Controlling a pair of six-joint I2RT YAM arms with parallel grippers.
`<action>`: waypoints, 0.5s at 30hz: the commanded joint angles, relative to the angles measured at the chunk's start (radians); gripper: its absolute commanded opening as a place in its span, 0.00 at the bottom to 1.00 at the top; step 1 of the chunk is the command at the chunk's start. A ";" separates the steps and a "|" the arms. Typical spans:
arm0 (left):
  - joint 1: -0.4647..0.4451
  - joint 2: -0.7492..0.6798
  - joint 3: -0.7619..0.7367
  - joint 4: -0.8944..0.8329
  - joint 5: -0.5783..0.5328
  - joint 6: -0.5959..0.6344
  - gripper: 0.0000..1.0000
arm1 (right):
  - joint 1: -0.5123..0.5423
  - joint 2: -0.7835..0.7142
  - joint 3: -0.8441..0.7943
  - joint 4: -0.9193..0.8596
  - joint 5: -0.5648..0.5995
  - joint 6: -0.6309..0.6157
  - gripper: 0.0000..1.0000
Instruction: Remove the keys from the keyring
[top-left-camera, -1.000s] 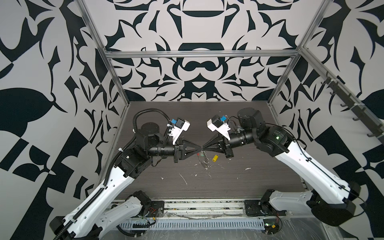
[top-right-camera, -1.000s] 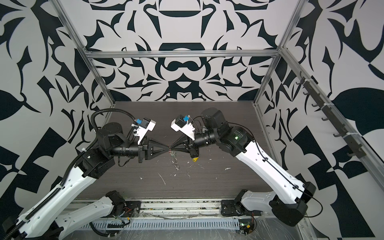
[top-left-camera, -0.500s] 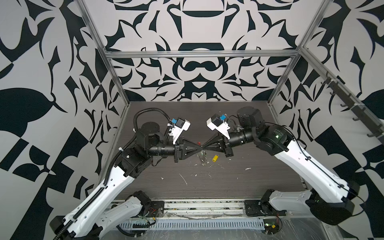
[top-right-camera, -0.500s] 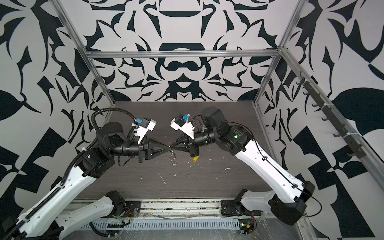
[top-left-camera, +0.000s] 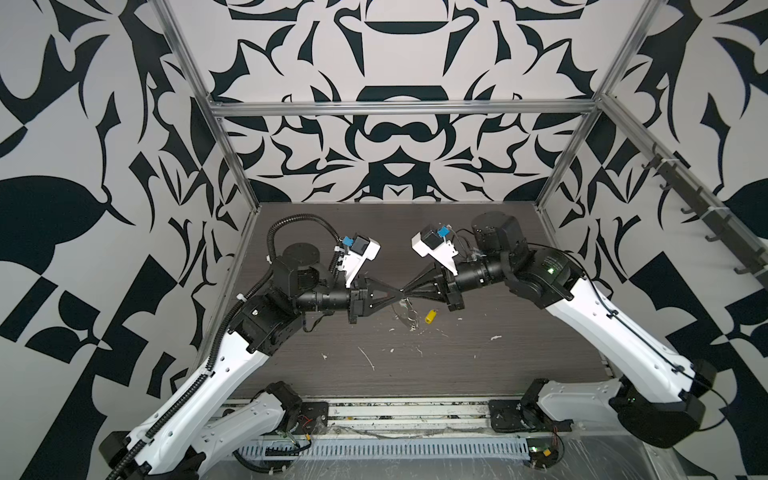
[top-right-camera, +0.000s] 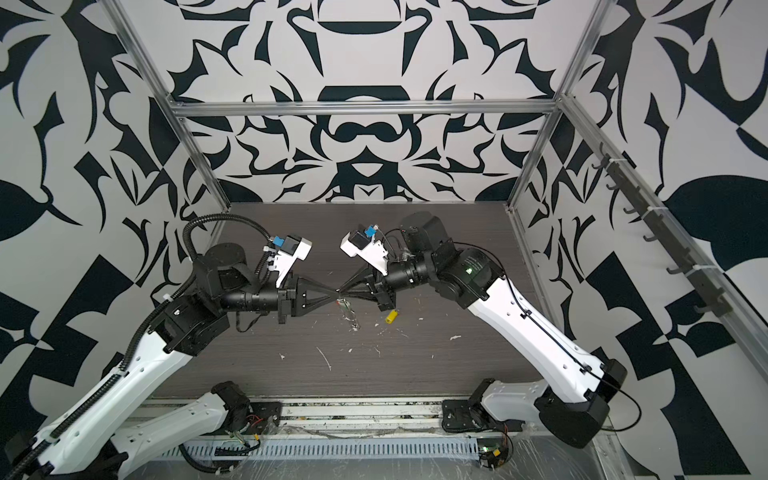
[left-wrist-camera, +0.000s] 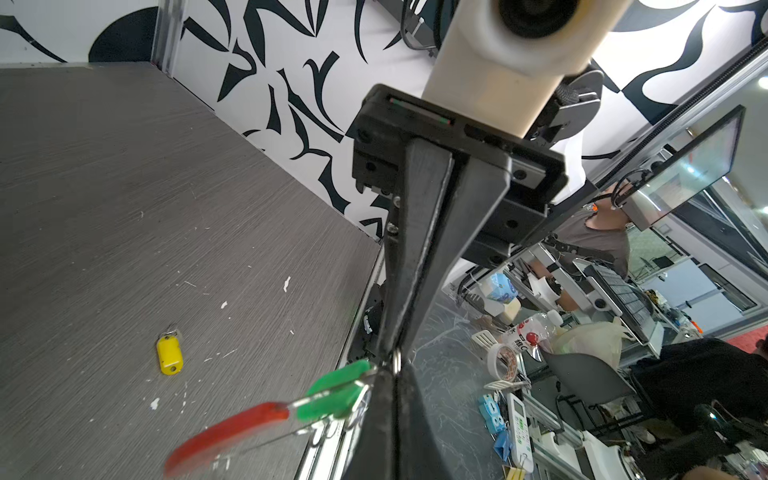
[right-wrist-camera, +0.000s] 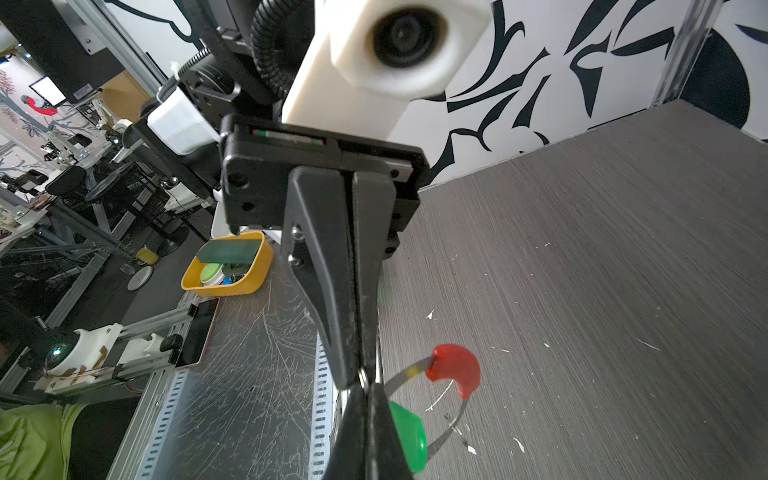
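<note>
Keyring (right-wrist-camera: 455, 370): pinched in left gripper (top-left-camera: 400, 294), jaws just re-closed tight. Right gripper (top-left-camera: 406, 289) meets it tip-to-tip, jaws narrow, bite unclear. Hoop hangs over middle of table (top-left-camera: 457, 374). Green and red keys still attached; yellow key (top-left-camera: 431, 316) already loose on table. Two left.

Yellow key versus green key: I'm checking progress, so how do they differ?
The yellow key lies on the table, alone; the green key hangs in the air. The yellow key is clear of the keyring; the green key sits against it, apparently still attached. Both are small with plastic heads.
</note>
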 joint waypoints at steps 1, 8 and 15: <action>-0.001 -0.011 0.015 0.021 -0.041 0.004 0.00 | 0.000 -0.055 -0.019 0.150 0.067 0.058 0.30; -0.001 -0.050 -0.014 0.052 -0.189 0.008 0.00 | 0.009 -0.163 -0.168 0.334 0.235 0.161 0.50; -0.003 -0.097 -0.070 0.142 -0.300 -0.017 0.00 | 0.069 -0.246 -0.387 0.560 0.404 0.221 0.58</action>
